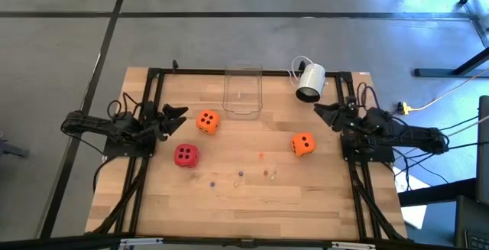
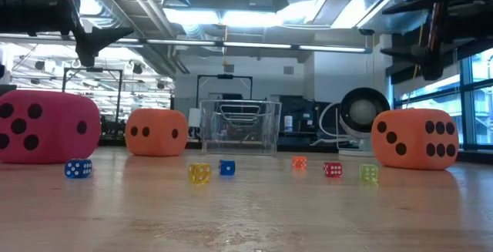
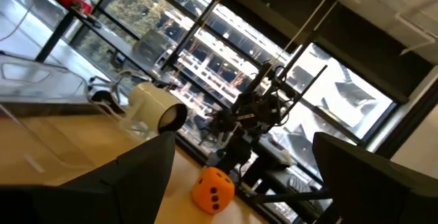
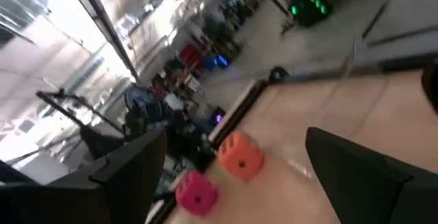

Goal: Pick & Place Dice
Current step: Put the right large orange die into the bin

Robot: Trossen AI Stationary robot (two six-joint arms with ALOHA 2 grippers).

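A: Is any brand, label or writing legible?

B: None can be read; only pips are seen on the dice.

A: How are the end effectors shown?

B: The left gripper (image 1: 180, 118) and the right gripper (image 1: 322, 111) are held raised at opposite table sides, fingers apart, nothing clamped.

A: Where are the dice placed?

B: An orange foam cube (image 1: 207, 121) is just beside the left gripper; a red foam cube (image 1: 186, 154) lies near it, toward the front edge. A second orange foam cube (image 1: 303, 144) is near the right gripper. Tiny coloured dice (image 2: 199, 173) are scattered between both, on open wooden table (image 1: 252, 204).
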